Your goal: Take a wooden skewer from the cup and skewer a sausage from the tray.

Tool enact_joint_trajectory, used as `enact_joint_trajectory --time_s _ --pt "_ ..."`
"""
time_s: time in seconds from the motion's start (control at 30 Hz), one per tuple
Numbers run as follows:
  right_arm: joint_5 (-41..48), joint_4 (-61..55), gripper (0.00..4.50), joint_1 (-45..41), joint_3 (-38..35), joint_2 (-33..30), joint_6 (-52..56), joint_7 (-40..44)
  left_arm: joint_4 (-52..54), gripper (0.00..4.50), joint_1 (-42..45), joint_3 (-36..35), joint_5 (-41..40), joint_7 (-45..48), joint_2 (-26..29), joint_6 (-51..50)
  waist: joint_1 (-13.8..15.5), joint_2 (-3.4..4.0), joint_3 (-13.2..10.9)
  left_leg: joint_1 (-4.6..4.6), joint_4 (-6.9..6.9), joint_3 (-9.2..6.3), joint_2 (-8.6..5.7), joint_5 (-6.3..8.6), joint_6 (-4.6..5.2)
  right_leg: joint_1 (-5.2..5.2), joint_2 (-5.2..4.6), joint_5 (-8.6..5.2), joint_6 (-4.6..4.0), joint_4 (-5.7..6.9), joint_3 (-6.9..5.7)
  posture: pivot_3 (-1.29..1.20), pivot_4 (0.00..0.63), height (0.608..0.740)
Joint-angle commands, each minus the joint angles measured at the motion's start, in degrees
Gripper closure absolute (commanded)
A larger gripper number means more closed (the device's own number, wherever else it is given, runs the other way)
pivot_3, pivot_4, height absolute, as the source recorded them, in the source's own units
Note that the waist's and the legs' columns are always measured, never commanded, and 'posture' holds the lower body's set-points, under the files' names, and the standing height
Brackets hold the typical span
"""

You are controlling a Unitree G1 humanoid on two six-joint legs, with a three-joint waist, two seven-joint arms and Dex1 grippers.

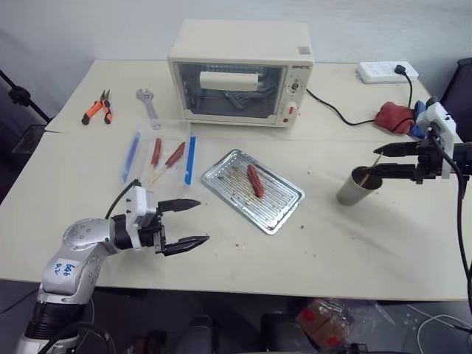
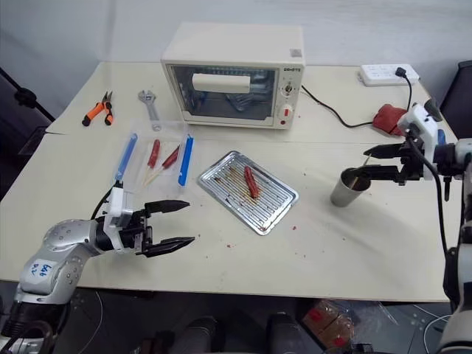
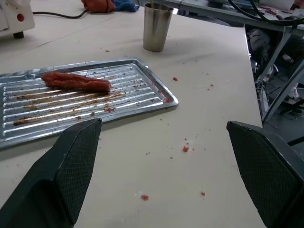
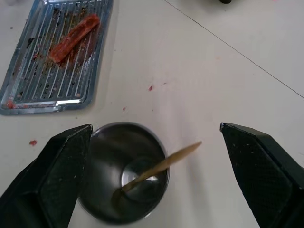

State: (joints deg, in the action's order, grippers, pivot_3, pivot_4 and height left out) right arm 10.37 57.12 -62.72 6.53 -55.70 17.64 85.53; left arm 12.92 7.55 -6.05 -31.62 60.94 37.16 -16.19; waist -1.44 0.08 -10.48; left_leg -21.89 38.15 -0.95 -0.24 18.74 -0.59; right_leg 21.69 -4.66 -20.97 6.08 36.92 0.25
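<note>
1. On the table, head view: the tray (image 1: 253,190) holds the sausage (image 1: 255,180); the cup (image 1: 359,186) stands to its right.
2. The left gripper (image 1: 190,222) hovers wide open near the tray's left.
3. Right wrist view: the right gripper (image 4: 154,142) gapes empty above the cup, the wooden skewer (image 4: 159,166) leaning inside.
</note>
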Motion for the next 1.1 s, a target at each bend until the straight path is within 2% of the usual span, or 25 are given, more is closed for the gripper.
enact_joint_trajectory --time_s 0.03,0.1,0.2,0.53,0.6,0.77,0.87,1.03,1.1 --pt "-2.2 4.9 0.00 -2.8 -1.3 0.4 -4.3 0.4 3.5 0.04 -1.7 -2.1 -0.6 -1.4 0.3 0.6 0.0 0.00 0.0 -0.01 0.02 -0.03 0.00 0.00 0.00 0.00 0.00 0.00 0.00 0.00 -0.02 0.00 0.150 0.740" --pt "-2.7 6.0 0.00 -4.0 -1.4 1.1 -4.1 2.0 4.1 0.04 -2.6 -2.5 -0.7 -1.9 0.3 0.6 0.0 0.00 0.0 -0.02 0.06 -0.02 0.00 0.00 -0.01 0.00 0.01 0.00 0.00 -0.02 -0.03 0.00 0.150 0.740" --pt "-4.5 7.0 0.59 -4.6 -0.6 1.5 -4.8 4.1 4.5 0.00 -3.1 -2.7 -0.6 -2.4 0.3 0.6 -0.2 0.03 0.0 -0.02 0.19 0.03 0.00 -0.02 -0.04 0.00 0.02 0.00 0.00 -0.02 0.00 0.00 0.150 0.740" --pt "-5.9 7.6 4.00 -4.3 -2.8 1.5 -6.3 5.3 3.3 0.00 -1.7 -2.0 0.1 -2.4 -0.1 1.3 -0.2 0.03 0.0 0.03 0.25 0.02 0.04 -0.08 -0.12 0.01 0.08 0.00 0.00 0.13 0.03 0.00 0.150 0.740" --pt "-5.8 7.3 4.47 -3.8 -3.3 1.1 -6.3 5.3 3.1 0.00 -1.6 -1.8 0.2 -2.4 -0.2 1.5 -0.1 0.03 0.0 0.03 0.24 0.02 0.04 -0.08 -0.12 0.01 0.08 0.00 0.00 0.12 0.03 0.00 0.150 0.740" --pt "-3.7 5.5 4.47 -3.8 -6.5 -0.6 -5.1 6.3 2.3 0.00 -0.8 -1.1 0.6 -2.5 -0.8 1.9 -0.1 0.03 0.0 0.03 0.26 0.03 0.03 -0.08 -0.12 0.01 0.08 0.00 0.00 0.12 0.02 0.00 0.150 0.740" --pt "0.8 0.5 4.47 -3.4 -6.5 -3.6 -0.8 6.9 1.8 0.00 -0.3 -1.0 0.5 -2.5 -1.2 2.1 0.0 0.08 0.0 0.02 0.25 0.02 0.02 -0.08 -0.11 0.01 0.07 0.00 0.00 0.13 0.03 0.00 0.150 0.740" --pt "14.2 -11.2 4.47 -2.2 -9.6 -8.3 15.6 7.0 1.1 0.00 1.3 -1.2 -1.0 -2.8 -2.4 1.2 0.1 0.11 -0.1 0.02 0.21 0.00 0.03 -0.08 -0.11 0.02 0.07 0.00 0.00 0.09 0.02 0.00 0.150 0.740" --pt "20.5 -15.3 4.47 -2.5 -14.2 -7.2 28.5 5.5 0.8 0.00 2.2 -0.8 -0.8 -3.4 -3.4 1.4 -0.1 0.10 -0.1 0.02 0.21 0.00 0.05 -0.08 -0.11 0.01 0.08 0.00 0.00 0.08 0.02 0.00 0.150 0.740"
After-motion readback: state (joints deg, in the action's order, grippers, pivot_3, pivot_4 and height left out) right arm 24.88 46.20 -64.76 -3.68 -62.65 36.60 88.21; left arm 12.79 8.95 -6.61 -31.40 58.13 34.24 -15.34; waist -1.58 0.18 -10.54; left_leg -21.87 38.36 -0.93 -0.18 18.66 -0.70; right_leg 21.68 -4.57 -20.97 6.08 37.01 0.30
